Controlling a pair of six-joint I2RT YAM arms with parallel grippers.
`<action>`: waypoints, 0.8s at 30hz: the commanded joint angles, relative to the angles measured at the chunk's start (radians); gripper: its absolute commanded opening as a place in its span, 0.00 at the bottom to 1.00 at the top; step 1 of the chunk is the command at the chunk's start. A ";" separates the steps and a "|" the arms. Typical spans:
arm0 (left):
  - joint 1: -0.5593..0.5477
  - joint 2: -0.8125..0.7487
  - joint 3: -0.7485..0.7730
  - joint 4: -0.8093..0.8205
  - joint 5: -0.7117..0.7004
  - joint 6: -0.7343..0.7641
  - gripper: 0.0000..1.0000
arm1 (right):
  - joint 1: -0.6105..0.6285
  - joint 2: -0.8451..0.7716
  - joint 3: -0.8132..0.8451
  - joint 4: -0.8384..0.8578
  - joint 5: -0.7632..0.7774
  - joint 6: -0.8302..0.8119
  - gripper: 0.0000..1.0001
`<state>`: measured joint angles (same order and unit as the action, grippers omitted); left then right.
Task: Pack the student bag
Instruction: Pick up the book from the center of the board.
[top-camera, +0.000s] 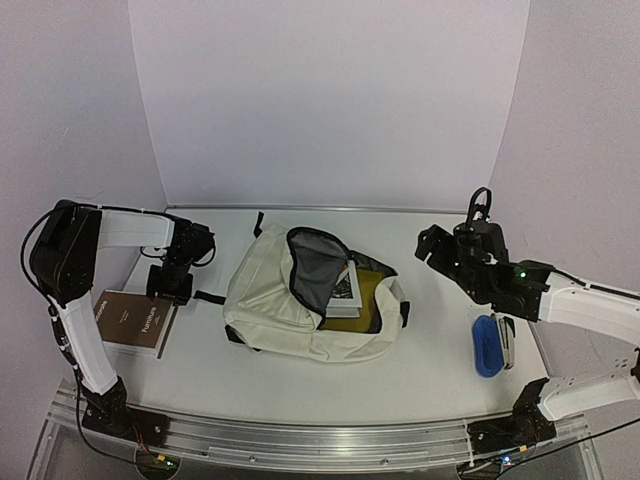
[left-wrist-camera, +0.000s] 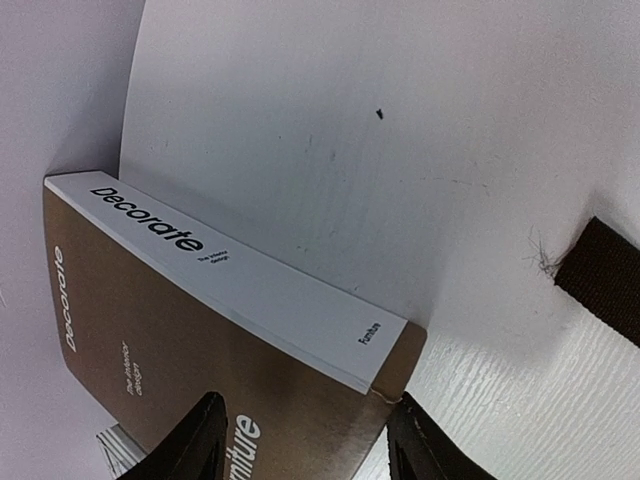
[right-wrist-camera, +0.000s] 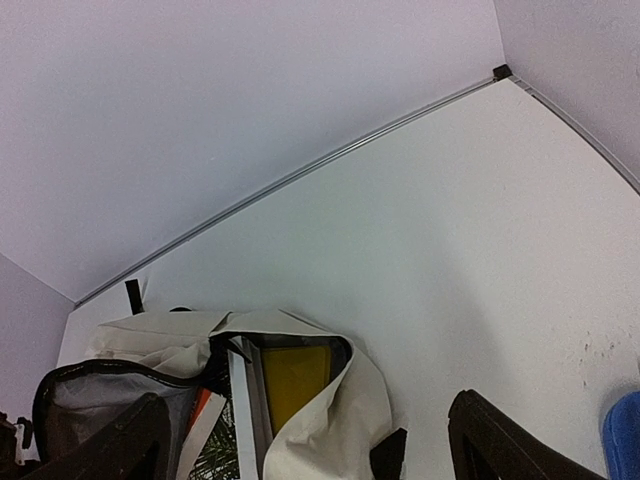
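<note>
The student bag (top-camera: 285, 300), a cream canvas backpack, lies on its side mid-table with its main compartment unzipped; in the right wrist view the student bag (right-wrist-camera: 335, 425) fills the lower left. Inside it show a mustard book (top-camera: 372, 297) and a white-edged book (top-camera: 345, 292). A brown book titled "Decorate" (top-camera: 133, 320) lies flat at the left. My left gripper (top-camera: 170, 288) is down at that book's right end; in the left wrist view the book (left-wrist-camera: 190, 330) has its corner between my half-apart jaws (left-wrist-camera: 310, 445), one fingertip (left-wrist-camera: 415, 445) at the corner's edge. My right gripper (top-camera: 432, 248) hovers open right of the bag, holding nothing.
A blue case (top-camera: 487, 345) lies on the table by the right arm, and its edge (right-wrist-camera: 622, 435) shows in the right wrist view. A black strap (left-wrist-camera: 605, 275) of the bag lies on the table near the brown book. Purple walls close in behind and on both sides.
</note>
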<state>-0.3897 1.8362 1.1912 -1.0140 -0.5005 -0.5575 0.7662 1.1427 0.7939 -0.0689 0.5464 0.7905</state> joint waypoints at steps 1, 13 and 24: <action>0.000 -0.003 0.028 -0.039 -0.021 -0.006 0.47 | -0.007 -0.012 -0.008 0.006 0.030 0.015 0.96; -0.046 0.029 0.060 -0.074 -0.068 0.005 0.16 | -0.007 -0.008 -0.015 0.006 0.035 0.026 0.97; -0.099 0.043 0.105 -0.167 -0.183 -0.029 0.01 | -0.008 -0.014 -0.020 0.006 0.031 0.030 0.97</action>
<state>-0.4853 1.8698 1.2568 -1.1286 -0.6120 -0.5579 0.7616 1.1427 0.7880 -0.0689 0.5537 0.8131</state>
